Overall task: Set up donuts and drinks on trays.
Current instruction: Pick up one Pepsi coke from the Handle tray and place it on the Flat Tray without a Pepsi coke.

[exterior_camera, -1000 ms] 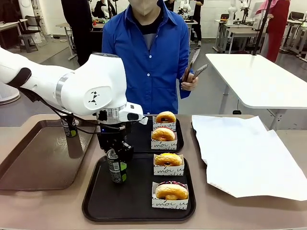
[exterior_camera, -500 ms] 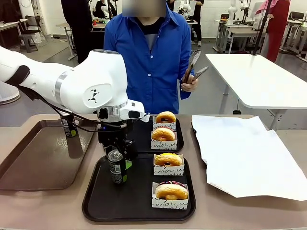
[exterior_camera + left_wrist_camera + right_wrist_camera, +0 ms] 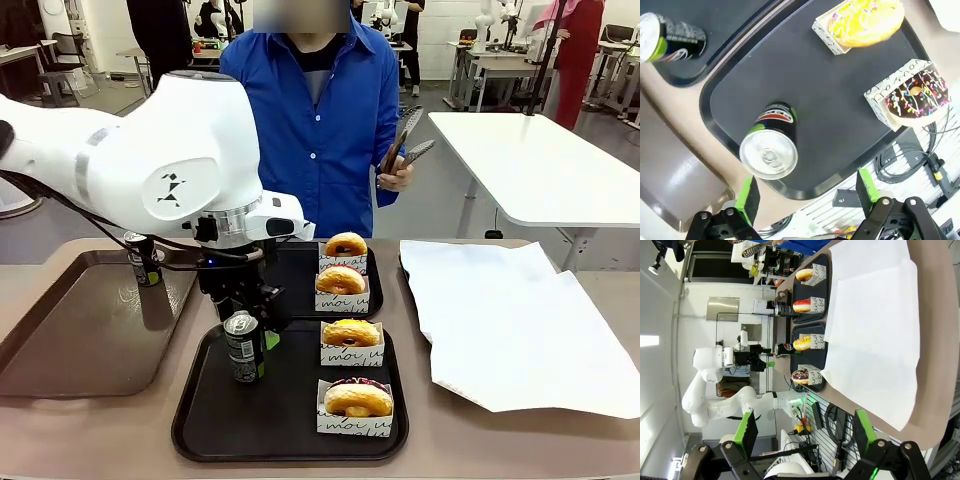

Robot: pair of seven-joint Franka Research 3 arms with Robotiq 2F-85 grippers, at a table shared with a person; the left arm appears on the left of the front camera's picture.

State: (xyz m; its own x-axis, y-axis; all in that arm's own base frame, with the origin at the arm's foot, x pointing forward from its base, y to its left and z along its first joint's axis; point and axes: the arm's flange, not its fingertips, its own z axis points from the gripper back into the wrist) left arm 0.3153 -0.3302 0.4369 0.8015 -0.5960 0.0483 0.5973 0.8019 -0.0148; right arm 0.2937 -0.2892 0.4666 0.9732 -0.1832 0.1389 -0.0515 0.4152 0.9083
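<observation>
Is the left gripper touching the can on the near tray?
Apart. In the left wrist view, the open left gripper sits above the can.

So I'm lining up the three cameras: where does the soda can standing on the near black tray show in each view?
Front view: the can stands left of centre, on the near tray's left half.
Left wrist view: the can is lower left of centre, seen top-on, above the open left tool.
Right wrist view: the can is small, near centre-left.
Shared landmark: the chocolate sprinkled donut on the same tray.
</observation>
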